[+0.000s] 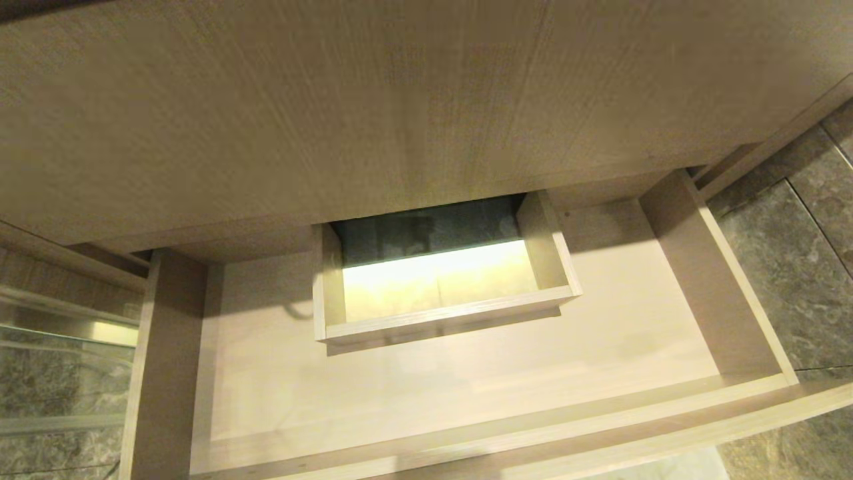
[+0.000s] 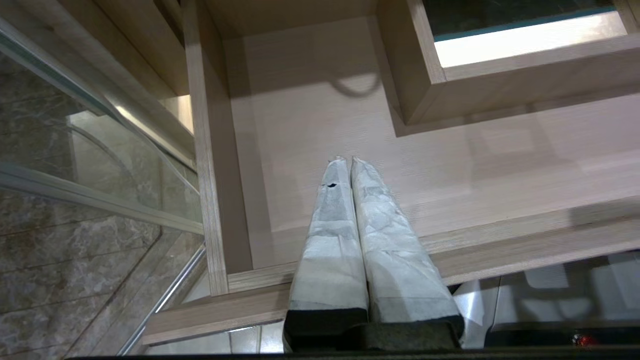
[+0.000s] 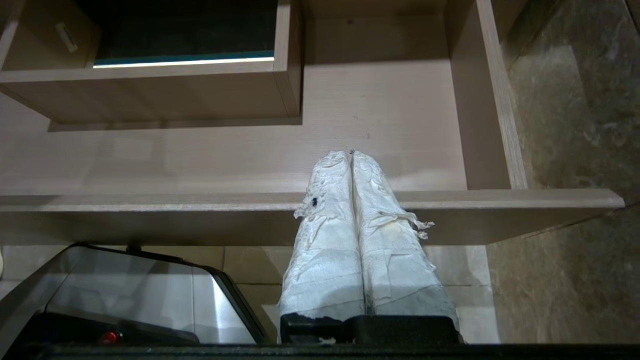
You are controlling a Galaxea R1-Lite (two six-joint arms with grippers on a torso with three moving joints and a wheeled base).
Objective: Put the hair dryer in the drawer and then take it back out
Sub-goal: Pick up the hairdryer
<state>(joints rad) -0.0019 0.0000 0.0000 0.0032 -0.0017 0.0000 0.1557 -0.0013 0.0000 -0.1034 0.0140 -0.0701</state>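
Glass panel (image 1: 60, 373): at 9 o'clock of the head view, just beside the drawer's left wall; curved metal rail under it.
Left gripper (image 2: 345, 160): seen only from its own wrist; taped fingers (image 2: 330, 225) pressed together, clenched on nothing, hanging over the drawer's front left part.
Drawer (image 1: 716, 287): pulled open under the tall wood panel (image 1: 400, 100); floor bare in all three views.
Box-shaped cut-out (image 1: 453, 317): at 12 o'clock inside the drawer, walled on three sides, lit pale at the near half, dark at the far half.
Right gripper (image 3: 351, 152): seen only from its own wrist; frayed taped fingers (image 3: 380, 225) clenched, empty, over the drawer's front rail (image 3: 550, 200) near its right end.
Hair dryer: in no view; place unknown, not in the visible part of the drawer.
Stone floor (image 1: 786, 267): at 3 o'clock, right of the drawer.
Risk: probably a search or reach outside the views comes next; a blind reach could knock the glass panel or the drawer front, and a swinging cord could snag on the cut-out's wall.
Hidden: drawer's rear under the panel; the cut-out's dark depth; curved shadow near the left rear floor, source unclear; both arms absent from the head view.
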